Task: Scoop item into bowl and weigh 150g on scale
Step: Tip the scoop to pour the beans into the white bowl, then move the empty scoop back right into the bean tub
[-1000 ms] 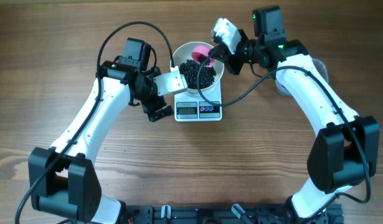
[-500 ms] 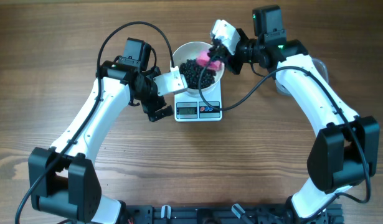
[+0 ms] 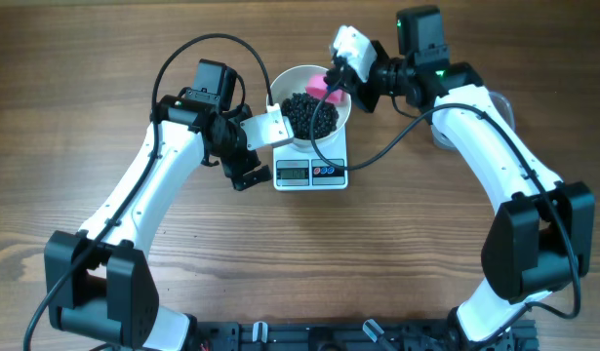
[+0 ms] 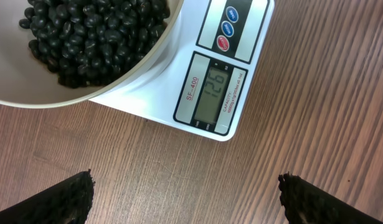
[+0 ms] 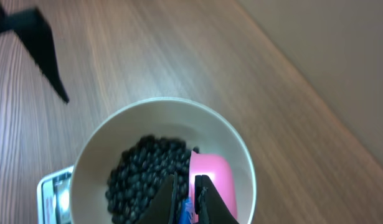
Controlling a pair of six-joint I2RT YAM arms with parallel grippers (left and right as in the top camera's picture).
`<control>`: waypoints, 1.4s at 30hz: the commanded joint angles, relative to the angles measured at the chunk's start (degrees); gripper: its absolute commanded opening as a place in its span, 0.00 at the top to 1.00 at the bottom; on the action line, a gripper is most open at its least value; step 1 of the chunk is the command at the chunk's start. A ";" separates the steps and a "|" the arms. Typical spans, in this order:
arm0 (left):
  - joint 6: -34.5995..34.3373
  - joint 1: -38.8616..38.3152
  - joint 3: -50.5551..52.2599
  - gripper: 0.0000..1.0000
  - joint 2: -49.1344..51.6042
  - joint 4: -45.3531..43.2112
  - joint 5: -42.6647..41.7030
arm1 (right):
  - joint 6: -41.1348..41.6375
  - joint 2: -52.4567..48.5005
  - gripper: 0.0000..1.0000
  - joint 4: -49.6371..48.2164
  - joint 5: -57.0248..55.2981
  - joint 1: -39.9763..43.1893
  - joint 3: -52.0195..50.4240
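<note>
Lifting the pink scoop [image 3: 322, 86] up and back toward the far rim of the bowl [image 3: 280, 83], after tipping it low inside a second ago. Clamping it in the right gripper [image 5: 188, 202], jaws pinched almost shut on its near end. Leaving the item [image 3: 309, 112] heaped dark in the bowl, and the bowl sitting squarely on the scale [image 3: 311, 171]. Hovering just beside the scale's left front corner with the left gripper [image 4: 188, 205], jaws spread fully wide and holding nothing. Showing 126 on the grey display [image 4: 215, 90], with "SF-400" printed in red along its left edge. Carrying three round buttons [image 4: 227, 28] beyond it, two blue and one red, with lettering too small for reading. Falling short of the 150 g target, judging by that figure. Calling, most likely, for one more partial scoop, added sparingly to avoid overshooting.
</note>
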State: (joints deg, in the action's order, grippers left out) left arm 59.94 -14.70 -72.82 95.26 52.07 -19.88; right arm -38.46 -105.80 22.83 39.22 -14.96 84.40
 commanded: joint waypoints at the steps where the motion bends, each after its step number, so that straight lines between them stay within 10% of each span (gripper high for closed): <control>1: 0.94 0.09 -0.26 0.00 0.22 0.04 -1.33 | 6.16 2.80 0.96 -3.50 4.42 -0.20 1.20; 7: 0.94 0.09 -0.26 0.00 0.22 0.04 -1.31 | 8.92 4.11 0.96 -5.20 4.20 -0.17 1.20; 18: 0.94 0.09 -0.26 0.00 0.22 0.04 -1.33 | 45.57 10.62 0.96 -3.61 4.17 18.71 1.20; 28: 0.94 0.09 -0.26 0.00 0.22 0.04 -1.31 | 43.08 10.67 0.96 17.51 -8.15 38.34 1.14; 42: 0.94 0.09 -0.26 0.00 0.22 0.04 -1.33 | 32.41 3.98 0.96 18.14 -20.35 37.79 0.22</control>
State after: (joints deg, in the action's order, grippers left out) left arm 59.94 -14.70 -72.82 95.26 52.07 -19.88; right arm -1.43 -100.49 43.22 23.22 23.03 84.84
